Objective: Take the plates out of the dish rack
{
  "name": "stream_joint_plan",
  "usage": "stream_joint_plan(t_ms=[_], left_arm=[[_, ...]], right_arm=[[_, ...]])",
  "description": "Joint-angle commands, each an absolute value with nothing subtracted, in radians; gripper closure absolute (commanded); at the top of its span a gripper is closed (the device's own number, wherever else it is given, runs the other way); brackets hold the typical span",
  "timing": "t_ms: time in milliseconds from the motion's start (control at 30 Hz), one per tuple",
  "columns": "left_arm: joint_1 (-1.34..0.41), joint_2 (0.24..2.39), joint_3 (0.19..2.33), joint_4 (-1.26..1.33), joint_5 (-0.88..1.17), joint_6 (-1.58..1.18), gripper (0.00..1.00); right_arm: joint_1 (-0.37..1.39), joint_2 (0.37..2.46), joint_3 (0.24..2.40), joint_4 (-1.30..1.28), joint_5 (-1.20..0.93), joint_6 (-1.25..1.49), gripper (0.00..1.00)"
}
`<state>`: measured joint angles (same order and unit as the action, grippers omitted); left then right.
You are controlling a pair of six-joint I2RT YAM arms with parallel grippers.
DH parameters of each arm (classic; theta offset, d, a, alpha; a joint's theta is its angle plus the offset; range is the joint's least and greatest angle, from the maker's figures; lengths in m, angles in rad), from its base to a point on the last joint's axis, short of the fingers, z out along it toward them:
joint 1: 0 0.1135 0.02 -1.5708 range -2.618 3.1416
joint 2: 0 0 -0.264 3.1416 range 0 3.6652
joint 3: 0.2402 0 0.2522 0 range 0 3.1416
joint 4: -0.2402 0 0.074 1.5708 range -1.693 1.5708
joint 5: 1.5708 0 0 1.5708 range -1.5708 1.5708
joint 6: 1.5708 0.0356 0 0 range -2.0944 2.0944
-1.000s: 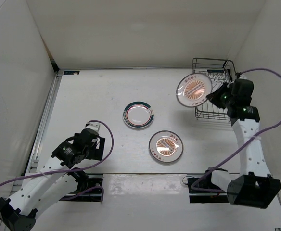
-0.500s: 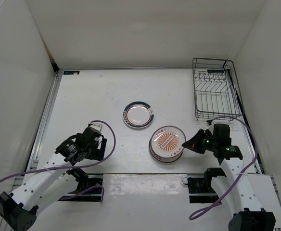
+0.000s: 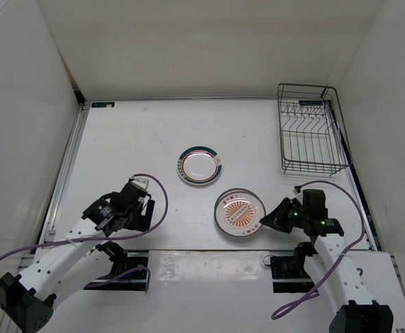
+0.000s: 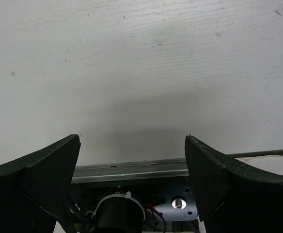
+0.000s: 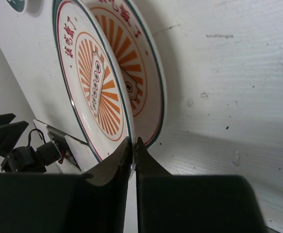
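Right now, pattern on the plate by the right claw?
The plate: orange sunburst, green-red rim; right wrist view.

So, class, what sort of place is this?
Likely a robot lab bench, not a kitchen: two robot arms bolted to a white walled-in table, with a wire dish rack and plates.

Top cam: fixed, high above the near edge, looks down on the whole table (image 3: 133,139). Left wrist cam: low, close to the table, facing a metal rail (image 4: 132,170) at its edge. Right wrist cam: rolled sideways, right up against the top plate (image 5: 95,82). Overlap with top cam: that plate, table surface.
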<state>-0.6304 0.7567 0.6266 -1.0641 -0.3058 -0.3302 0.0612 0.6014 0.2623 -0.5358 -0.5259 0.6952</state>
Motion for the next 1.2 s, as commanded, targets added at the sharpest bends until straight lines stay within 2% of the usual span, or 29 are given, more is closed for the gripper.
stream_joint_plan(t_ms=[0,200,300,533,667,767,800,833,867,1167], left_arm=[[-0.632,0.753,0.624,-1.048,-0.302,-0.327,0.0],[-0.63,0.761,0.624,-1.049,-0.301,-0.327,0.0],[-0.632,0.764,0.624,-1.048,-0.302,-0.328,0.0],[-0.632,0.762,0.624,-1.049,-0.301,-0.327,0.0],[-0.632,0.765,0.626,-1.048,-0.302,-0.327,0.0],[-0.632,0.764,0.624,-1.051,-0.301,-0.327,0.0],[-0.632,0.767,0.624,-1.049,-0.301,-0.327,0.0],[-0.632,0.769,0.624,-1.048,-0.301,-0.325,0.0],[-0.634,0.772,0.629,-1.048,-0.299,-0.327,0.0],[-0.632,0.769,0.626,-1.043,-0.301,-0.325,0.0]], right_arm=[[0.066,0.584,0.233,-0.491,-0.535,0.716,0.84],[0.064,0.574,0.216,-0.497,-0.514,0.723,0.61],[0.066,0.584,0.232,-0.559,-0.493,0.713,0.56],[0.067,0.695,0.356,-0.78,-0.362,0.678,0.53],[0.066,0.652,0.434,-0.836,-0.313,0.669,0.53],[0.069,0.624,0.442,-0.784,-0.371,0.675,0.72],[0.069,0.636,0.439,-0.787,-0.38,0.678,0.8],[0.069,0.64,0.433,-0.788,-0.4,0.68,0.95],[0.069,0.653,0.423,-0.785,-0.413,0.675,1.0],[0.077,0.594,0.308,-0.742,-0.451,0.719,1.0]])
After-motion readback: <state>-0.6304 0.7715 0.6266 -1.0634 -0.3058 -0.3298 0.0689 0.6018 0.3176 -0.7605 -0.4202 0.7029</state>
